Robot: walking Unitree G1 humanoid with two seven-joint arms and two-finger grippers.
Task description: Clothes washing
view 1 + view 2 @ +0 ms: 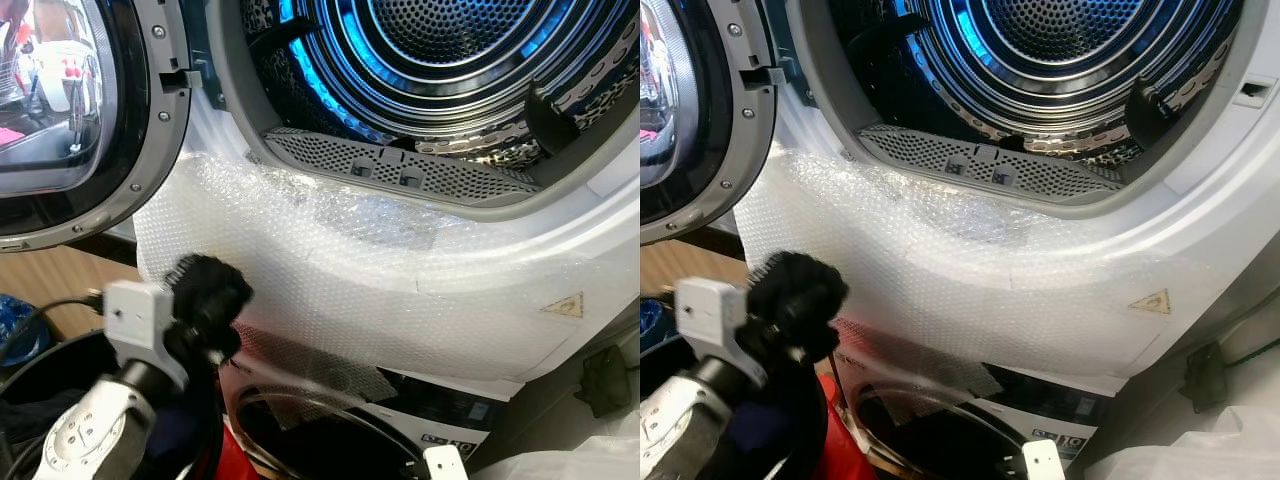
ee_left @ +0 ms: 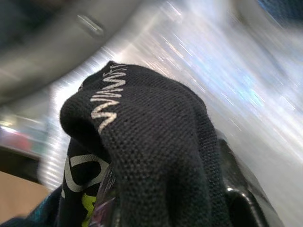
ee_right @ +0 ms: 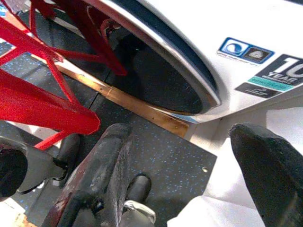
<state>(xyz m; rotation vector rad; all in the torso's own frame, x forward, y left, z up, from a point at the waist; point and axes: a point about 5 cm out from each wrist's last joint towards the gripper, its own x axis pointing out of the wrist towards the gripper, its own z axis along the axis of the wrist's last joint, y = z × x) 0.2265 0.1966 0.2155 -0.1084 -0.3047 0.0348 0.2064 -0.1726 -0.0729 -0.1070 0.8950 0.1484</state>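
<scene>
The upper machine's drum point(image 1: 450, 40) stands open and is lit blue, with a grey perforated lint filter point(image 1: 400, 170) at its lower lip. Its round door point(image 1: 70, 110) is swung open to the left. My left gripper point(image 1: 208, 300) is raised below and left of the opening, shut on a bunched black garment point(image 1: 212, 285). The garment point(image 2: 151, 156) has pale lettering and drapes over the fingers point(image 2: 246, 198). My right gripper point(image 3: 182, 135) hangs low beside the lower machine's door point(image 3: 156, 80), open and holding nothing.
Bubble wrap point(image 1: 400, 270) covers the white front panel under the drum. A lower machine point(image 1: 330, 440) sits beneath. A dark basket point(image 1: 40, 380) with dark clothes is at the lower left. A red frame point(image 3: 42, 104) stands on the speckled floor point(image 3: 165, 156).
</scene>
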